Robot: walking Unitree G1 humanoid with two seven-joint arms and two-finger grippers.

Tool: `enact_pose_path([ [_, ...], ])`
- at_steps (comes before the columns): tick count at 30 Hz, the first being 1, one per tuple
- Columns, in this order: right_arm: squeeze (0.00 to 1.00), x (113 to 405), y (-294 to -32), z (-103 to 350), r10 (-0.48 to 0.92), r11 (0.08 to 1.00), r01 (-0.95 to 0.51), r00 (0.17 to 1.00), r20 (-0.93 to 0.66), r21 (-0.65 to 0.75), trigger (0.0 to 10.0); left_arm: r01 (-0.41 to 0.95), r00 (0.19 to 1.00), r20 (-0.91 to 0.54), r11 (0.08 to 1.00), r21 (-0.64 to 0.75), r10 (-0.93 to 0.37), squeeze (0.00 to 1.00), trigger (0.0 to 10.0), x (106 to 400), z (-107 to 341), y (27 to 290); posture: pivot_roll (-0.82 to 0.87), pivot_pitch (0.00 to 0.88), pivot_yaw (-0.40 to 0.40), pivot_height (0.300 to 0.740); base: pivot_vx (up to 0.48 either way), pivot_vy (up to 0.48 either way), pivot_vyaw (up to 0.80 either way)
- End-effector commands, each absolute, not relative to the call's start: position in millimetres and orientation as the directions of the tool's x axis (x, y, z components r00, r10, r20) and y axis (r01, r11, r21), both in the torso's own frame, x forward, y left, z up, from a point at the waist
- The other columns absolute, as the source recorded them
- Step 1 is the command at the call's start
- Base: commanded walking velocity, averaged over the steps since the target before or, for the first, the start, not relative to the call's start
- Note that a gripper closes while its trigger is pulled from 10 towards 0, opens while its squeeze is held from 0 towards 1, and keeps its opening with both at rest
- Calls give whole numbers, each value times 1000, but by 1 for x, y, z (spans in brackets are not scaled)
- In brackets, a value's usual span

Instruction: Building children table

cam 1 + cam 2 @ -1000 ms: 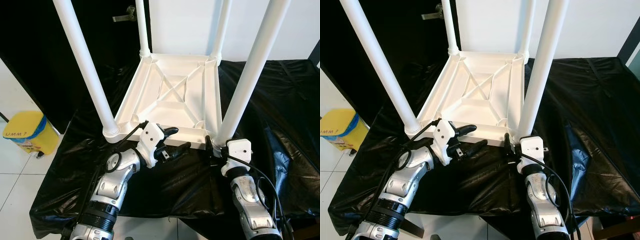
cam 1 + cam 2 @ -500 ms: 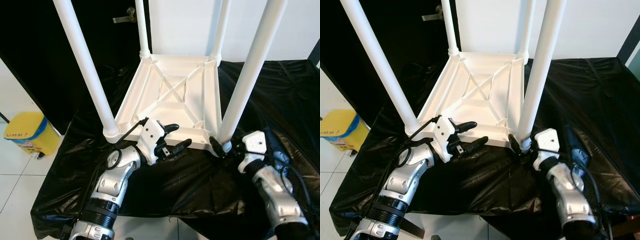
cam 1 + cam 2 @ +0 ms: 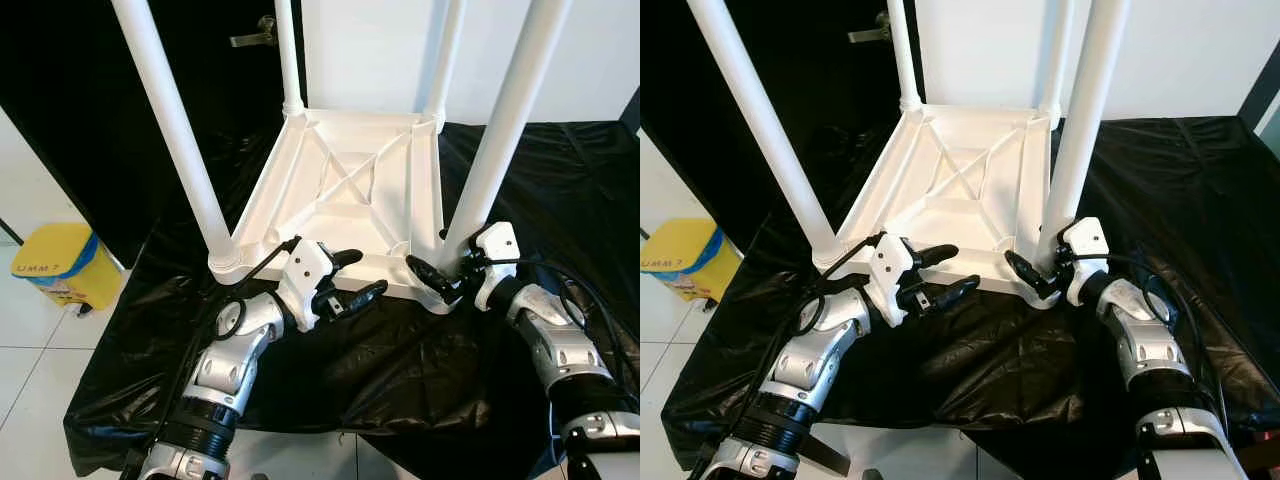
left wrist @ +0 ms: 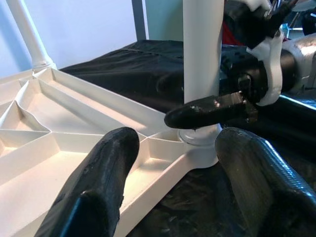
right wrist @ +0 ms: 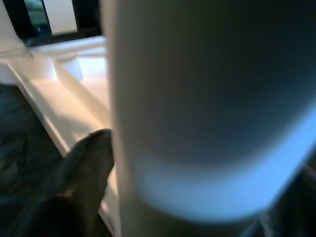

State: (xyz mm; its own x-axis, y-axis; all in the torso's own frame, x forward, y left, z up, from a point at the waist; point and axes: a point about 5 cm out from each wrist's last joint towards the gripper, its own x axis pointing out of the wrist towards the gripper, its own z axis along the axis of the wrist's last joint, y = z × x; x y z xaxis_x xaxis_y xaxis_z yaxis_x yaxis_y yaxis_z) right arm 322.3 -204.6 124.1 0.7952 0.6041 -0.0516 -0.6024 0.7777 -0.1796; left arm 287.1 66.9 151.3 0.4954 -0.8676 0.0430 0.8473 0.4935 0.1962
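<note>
A white children's table (image 3: pixel 345 190) lies upside down on a black cloth, its legs pointing up. My left gripper (image 3: pixel 362 272) stands open at the near edge of the tabletop, one finger over the rim and one in front of it, holding nothing. My right gripper (image 3: pixel 440 258) reaches in from the right and is shut on the base of the near right leg (image 3: pixel 500 130). Its front finger (image 4: pixel 207 111) lies across the leg just above the collar. The other finger is hidden behind the leg. In the right wrist view the leg (image 5: pixel 197 108) is very close and blurred.
The black cloth (image 3: pixel 560 170) covers the low surface and hangs over its near edge. A yellow bin (image 3: pixel 60 265) stands on the white tiled floor at the left. The near left leg (image 3: pixel 175 130) rises beside my left arm. A dark door with a handle (image 3: pixel 255 35) is behind.
My right arm swung out to the right and came back in from the side, so its fingers now clasp the near right leg's base. The left gripper has barely moved.
</note>
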Motion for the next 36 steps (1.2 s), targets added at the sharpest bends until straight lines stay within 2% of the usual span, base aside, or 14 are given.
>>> enact_pose_path([
  [1, 0, 322, -203, 119, 634, 747, -638, 768, -92, -188, 0, 834, 522, 39, 519, 185, -852, 0, 10000, 285, 149, 68, -90, 0, 30, 740, 0, 0, 0],
  [10, 0, 316, -214, 112, 618, 756, -628, 778, -115, -183, 0, 835, 524, 36, 522, 176, -851, 0, 10000, 282, 147, 67, -102, 0, 22, 740, 0, 0, 0],
  [11, 0, 315, -216, 111, 601, 770, -612, 791, -115, -180, 4902, 836, 523, 35, 520, 174, -852, 0, 10000, 282, 146, 66, -106, 0, 19, 740, 0, 0, 0],
  [12, 0, 314, -217, 111, 589, 781, -599, 800, -113, -177, 4902, 837, 522, 35, 519, 173, -852, 0, 10000, 282, 146, 66, -106, 0, 19, 740, 0, 0, 0],
  [13, 0, 313, -217, 110, 569, 798, -578, 816, -104, -172, 10000, 837, 521, 35, 519, 172, -853, 0, 10000, 281, 145, 66, -110, 0, 15, 740, 0, 0, 0],
  [18, 0, 312, -217, 108, 494, 848, -501, 866, -82, -176, 10000, 837, 523, 34, 521, 168, -851, 0, 10000, 280, 144, 65, -111, 0, 10, 740, 0, 0, 0],
  [23, 0, 307, -212, 103, 340, 921, -345, 939, -57, -181, 10000, 833, 532, 33, 530, 162, -846, 0, 10000, 277, 143, 66, -113, 0, 12, 740, 0, 0, 0],
  [32, 0, 299, -194, 100, 163, 979, -164, 986, -15, -120, 10000, 832, 535, 27, 532, 160, -845, 0, 10000, 276, 142, 69, -111, 0, 20, 740, 0, 0, 0],
  [35, 0, 295, -183, 98, 31, 994, -32, 999, -4, -104, 10000, 833, 533, 28, 530, 159, -846, 0, 10000, 275, 142, 69, -112, 0, 20, 740, 0, 0, 0],
  [36, 0, 293, -175, 94, -62, 995, 61, 998, -14, -82, 10000, 833, 532, 27, 530, 159, -846, 0, 10000, 274, 142, 68, -109, 0, 18, 740, 0, 0, 0],
])
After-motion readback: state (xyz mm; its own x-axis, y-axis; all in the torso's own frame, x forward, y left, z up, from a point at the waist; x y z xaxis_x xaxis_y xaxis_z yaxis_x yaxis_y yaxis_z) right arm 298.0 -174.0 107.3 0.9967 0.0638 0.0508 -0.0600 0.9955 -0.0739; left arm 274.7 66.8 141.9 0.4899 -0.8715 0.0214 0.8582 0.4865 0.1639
